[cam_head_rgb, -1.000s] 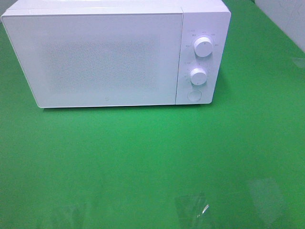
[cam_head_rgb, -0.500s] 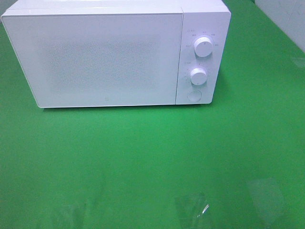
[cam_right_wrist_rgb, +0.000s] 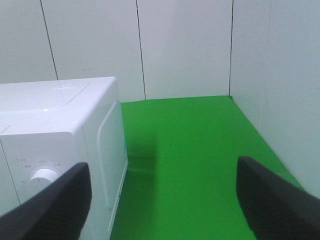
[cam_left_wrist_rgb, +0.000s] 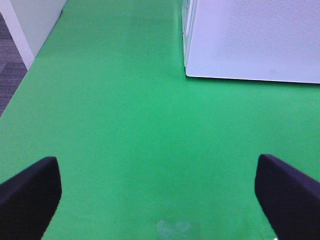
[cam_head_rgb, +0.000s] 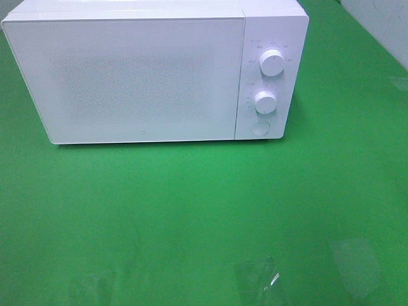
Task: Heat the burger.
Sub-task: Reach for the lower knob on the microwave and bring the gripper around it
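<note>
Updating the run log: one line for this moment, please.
microwave: door shut | burger: not in view | left gripper: open, empty | right gripper: open, empty

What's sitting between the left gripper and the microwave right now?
Nothing: in the left wrist view, only bare green tabletop stretches from the open left gripper to the microwave.

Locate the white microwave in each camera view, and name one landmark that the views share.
Exterior high: the microwave fills the upper left and centre, door shut, dials on its right.
Left wrist: only its lower front corner shows, beyond the open left gripper.
Right wrist: its dial end shows, partly hidden by the open right gripper.
Shared landmark: the green tabletop.
</note>
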`<move>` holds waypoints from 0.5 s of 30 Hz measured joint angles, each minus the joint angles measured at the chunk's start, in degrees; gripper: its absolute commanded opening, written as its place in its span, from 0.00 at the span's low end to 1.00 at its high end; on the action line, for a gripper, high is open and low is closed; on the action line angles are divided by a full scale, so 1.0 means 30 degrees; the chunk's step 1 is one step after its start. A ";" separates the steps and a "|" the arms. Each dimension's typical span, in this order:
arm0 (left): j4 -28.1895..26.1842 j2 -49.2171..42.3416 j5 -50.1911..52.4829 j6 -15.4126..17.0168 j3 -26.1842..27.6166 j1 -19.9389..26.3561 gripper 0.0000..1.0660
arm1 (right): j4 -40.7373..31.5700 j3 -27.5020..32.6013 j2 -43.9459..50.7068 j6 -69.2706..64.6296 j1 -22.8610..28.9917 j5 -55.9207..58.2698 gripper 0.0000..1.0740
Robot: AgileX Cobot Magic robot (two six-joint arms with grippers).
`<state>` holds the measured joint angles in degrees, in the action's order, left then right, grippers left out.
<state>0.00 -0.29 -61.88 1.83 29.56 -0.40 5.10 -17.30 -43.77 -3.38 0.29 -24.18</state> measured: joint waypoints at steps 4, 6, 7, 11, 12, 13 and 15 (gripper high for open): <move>0.0000 0.0000 0.0000 0.0000 0.0000 0.0000 0.95 | -0.0019 0.0000 -0.2101 -0.0019 0.0000 -0.1948 0.71; 0.0000 0.0000 0.0000 0.0000 0.0000 0.0000 0.95 | -0.0019 0.0000 -0.2865 0.0000 0.0000 -0.2865 0.71; 0.0000 0.0000 0.0000 0.0000 0.0000 0.0000 0.95 | -0.0019 0.0000 -0.2865 0.0000 0.0000 -0.2865 0.71; 0.0000 0.0000 0.0000 0.0000 0.0000 0.0000 0.95 | -0.1165 0.0000 -0.5157 0.0936 0.0554 -0.5004 0.71; 0.0000 0.0000 0.0000 0.0000 0.0000 0.0000 0.95 | -0.1165 0.0000 -0.5157 0.0936 0.0554 -0.5004 0.71; 0.0000 0.0000 0.0000 0.0000 0.0000 0.0000 0.95 | -0.1471 0.0000 -0.5500 0.1337 0.0821 -0.5271 0.71; 0.0000 0.0000 0.0000 0.0000 0.0000 0.0000 0.95 | -0.2349 0.0057 -0.6417 0.2559 0.1642 -0.6092 0.71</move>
<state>0.00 -0.29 -61.88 1.83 29.56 -0.40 -1.95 -17.13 -63.03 4.30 5.21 -42.46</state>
